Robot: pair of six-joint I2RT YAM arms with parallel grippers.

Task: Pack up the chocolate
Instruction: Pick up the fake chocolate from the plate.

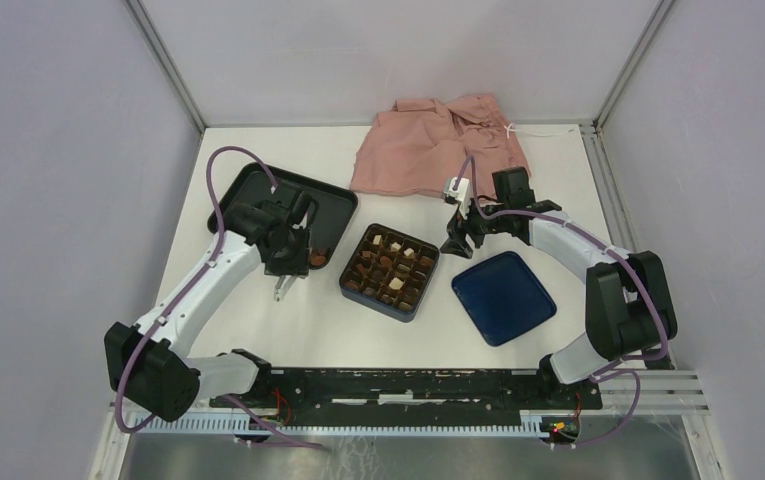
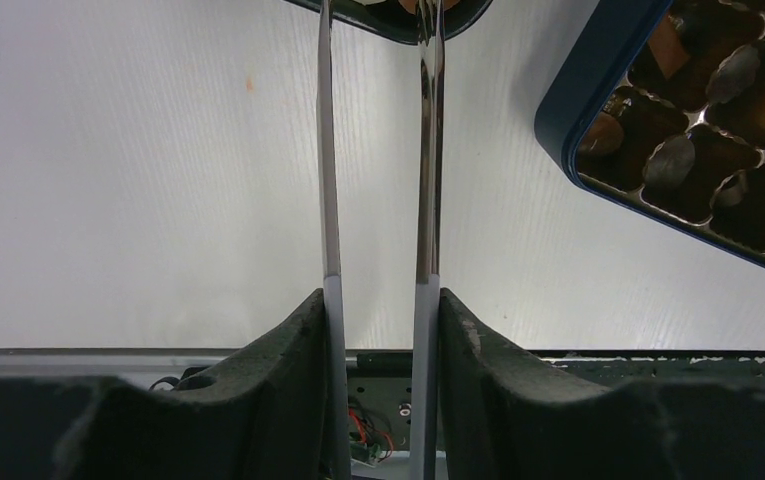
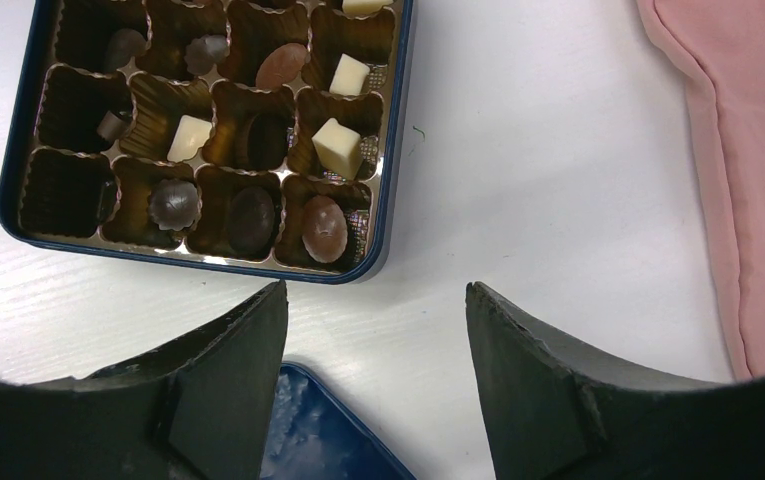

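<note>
The chocolate lies as small brown, tan and white pieces in the gridded insert of the dark blue box; in the right wrist view several cells hold one piece. A few more pieces lie in the near corner of the black tray. My left gripper is at that corner, part open, holding metal tweezers whose tips reach the tray's edge. My right gripper is open and empty over the table, between the box and its lid.
The blue lid lies flat to the right of the box. A pink cloth lies crumpled at the back, and shows at the right of the right wrist view. A black rail runs along the near edge.
</note>
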